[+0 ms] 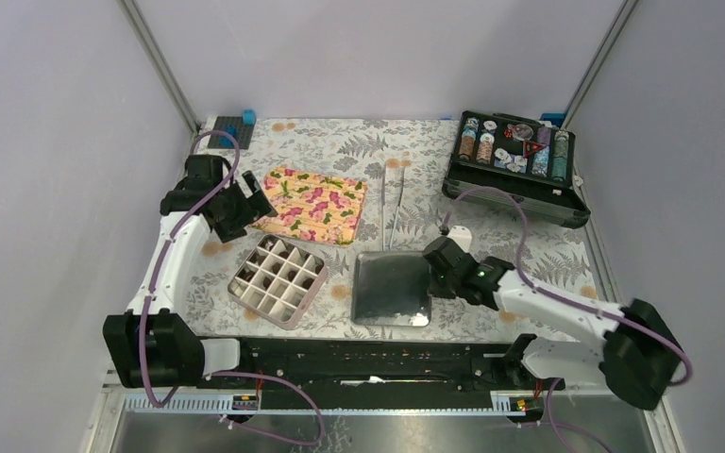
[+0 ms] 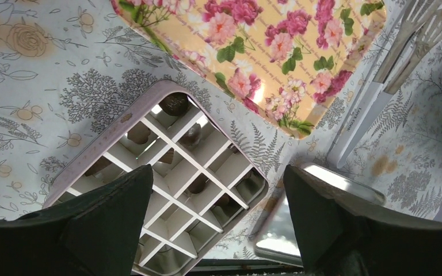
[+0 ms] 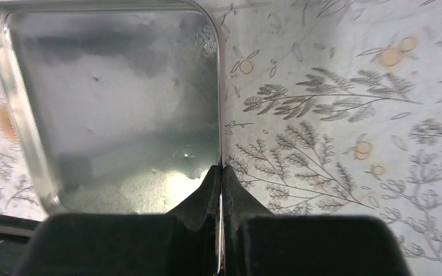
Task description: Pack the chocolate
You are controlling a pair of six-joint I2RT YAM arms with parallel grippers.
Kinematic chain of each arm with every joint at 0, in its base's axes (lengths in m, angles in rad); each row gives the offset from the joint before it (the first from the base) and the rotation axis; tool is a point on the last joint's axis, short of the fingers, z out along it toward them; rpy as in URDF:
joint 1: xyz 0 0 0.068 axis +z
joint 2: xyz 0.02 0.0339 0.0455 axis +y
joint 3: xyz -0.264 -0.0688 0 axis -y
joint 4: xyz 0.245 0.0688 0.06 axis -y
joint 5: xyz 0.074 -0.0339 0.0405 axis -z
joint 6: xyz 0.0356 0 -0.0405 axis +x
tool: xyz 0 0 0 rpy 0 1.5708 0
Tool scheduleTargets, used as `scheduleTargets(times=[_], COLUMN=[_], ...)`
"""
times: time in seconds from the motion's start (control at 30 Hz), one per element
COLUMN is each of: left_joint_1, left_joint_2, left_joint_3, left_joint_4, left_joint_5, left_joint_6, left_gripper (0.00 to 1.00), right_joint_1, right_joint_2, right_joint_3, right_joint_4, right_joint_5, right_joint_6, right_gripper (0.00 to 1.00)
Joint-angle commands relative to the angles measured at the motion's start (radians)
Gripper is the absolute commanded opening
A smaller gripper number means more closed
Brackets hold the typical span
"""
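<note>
Rounded chocolate pieces (image 2: 174,104), with no clear long axis, sit in the pink gridded box (image 2: 92,150) near the worktop's (image 1: 529,260) near edge. The left tool (image 2: 217,172) is spread wide above it; the right tool (image 3: 221,169) pinches the metal tray (image 3: 121,103) rim.

left end effector (image 1: 245,203) (image 2: 217,172): raised, jaws wide apart | right end effector (image 1: 431,253) (image 3: 221,168): low, jaws pressed together

A flowered yellow lid (image 1: 313,205) lies left of centre on the leaf-print tablecloth (image 1: 368,142), two slim metal utensils (image 1: 397,209) just right of it. A metal tray (image 1: 393,289) sits near centre, a black chip case (image 1: 519,201) far right.
</note>
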Motion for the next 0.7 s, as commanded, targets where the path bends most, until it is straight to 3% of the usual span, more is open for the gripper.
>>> scheduleTargets(times=[0.0,0.27,0.5,0.67], left_joint_1=[0.027,0.123,0.321,0.349], left_joint_2=[-0.002,0.07,0.154,0.158], left_joint_3=[-0.003,-0.057,-0.211,-0.31], left_joint_4=[-0.008,-0.018,0.139,0.189], left_joint_5=[-0.027,-0.203,-0.004,0.103], left_joint_6=[-0.008,-0.066,-0.129,-0.143], left_gripper=[0.91,0.92,0.91,0.9], right_joint_1=[0.01,0.01,0.009,0.01], right_joint_2=[-0.167,-0.381,-0.381,-0.407], right_joint_3=[0.041,0.094,0.085,0.061], right_joint_4=[-0.118,-0.181,-0.186,-0.19], right_joint_5=[0.11,0.188,0.157,0.157], right_joint_6=[-0.016,-0.034,-0.023,-0.012], right_gripper=[0.0,0.0,0.0,0.0])
